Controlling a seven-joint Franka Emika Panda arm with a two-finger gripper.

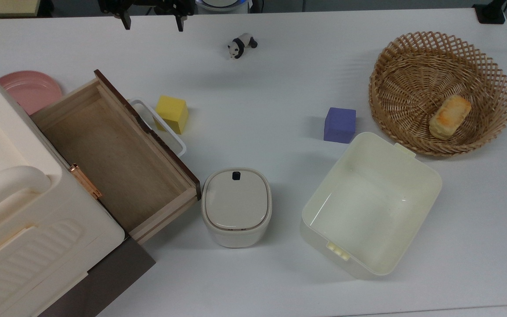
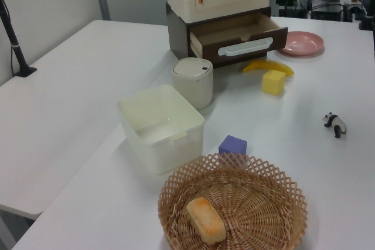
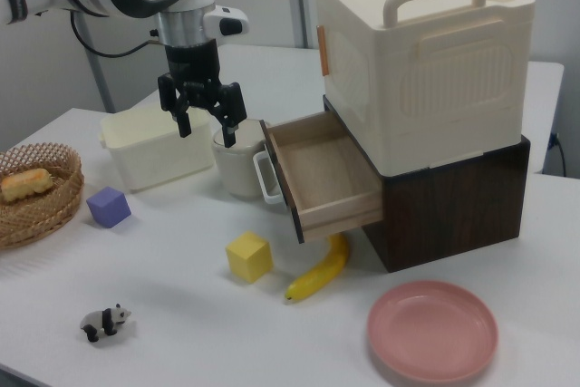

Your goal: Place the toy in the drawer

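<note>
Right view shows the gripper (image 3: 208, 120) high above the table, jaws apart and empty — best to descend squarely over the toy (image 3: 104, 322), standing well beyond the yellow cube (image 3: 249, 256) from the open drawer (image 3: 317, 178), and close across its body.

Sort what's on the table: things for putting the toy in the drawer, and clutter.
For the job: toy panda, open drawer, gripper.
Clutter: yellow cube, purple cube, banana, pink plate, basket, cream bin, lidded container.

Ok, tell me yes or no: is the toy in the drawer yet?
No, the toy stands on the bare table, well apart from the open drawer, which is empty.
</note>
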